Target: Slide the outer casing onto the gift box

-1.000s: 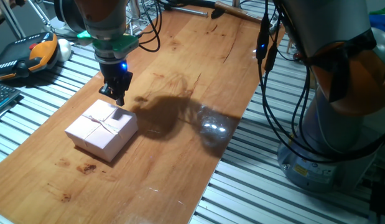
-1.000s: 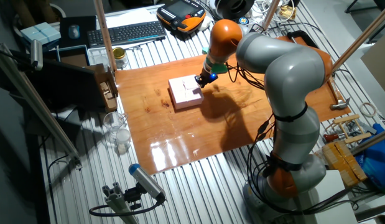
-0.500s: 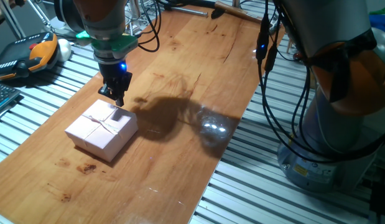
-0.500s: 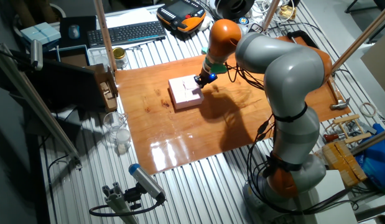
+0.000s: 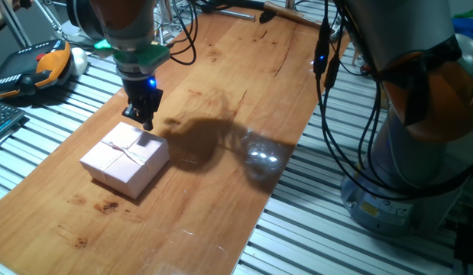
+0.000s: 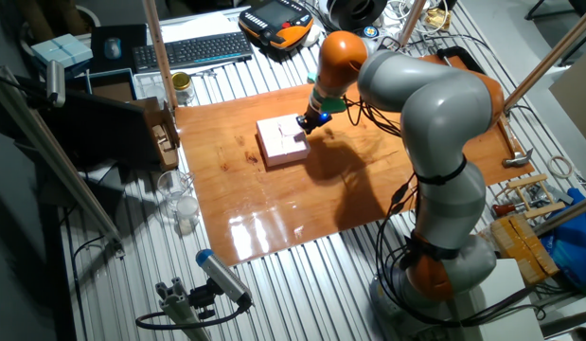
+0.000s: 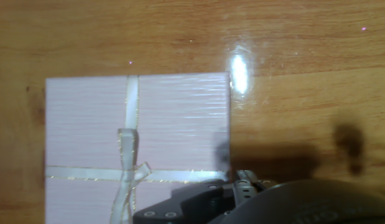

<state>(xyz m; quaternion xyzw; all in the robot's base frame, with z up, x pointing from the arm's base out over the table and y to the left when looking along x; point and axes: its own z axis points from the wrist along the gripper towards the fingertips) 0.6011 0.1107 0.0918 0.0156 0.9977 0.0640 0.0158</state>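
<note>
The outer casing (image 5: 125, 159) is a pale pink square box top with a thin crossed ribbon and small bow. It lies flat on the wooden table (image 5: 221, 183), and also shows in the other fixed view (image 6: 281, 140) and the hand view (image 7: 173, 118). The gift box with its tan squares is hidden; only closed pink walls show under the ribboned top. My gripper (image 5: 147, 122) points down at the casing's far right edge, its fingers together, just touching or barely above it. It also shows in the other fixed view (image 6: 303, 121). In the hand view (image 7: 242, 186) only its dark body shows.
An orange teach pendant (image 5: 45, 65) lies on the slatted bench to the left. A keyboard (image 6: 193, 47) and a small jar (image 6: 182, 87) sit behind the table. Cables (image 5: 328, 53) hang at the right. The robot base (image 6: 444, 265) stands at the front right.
</note>
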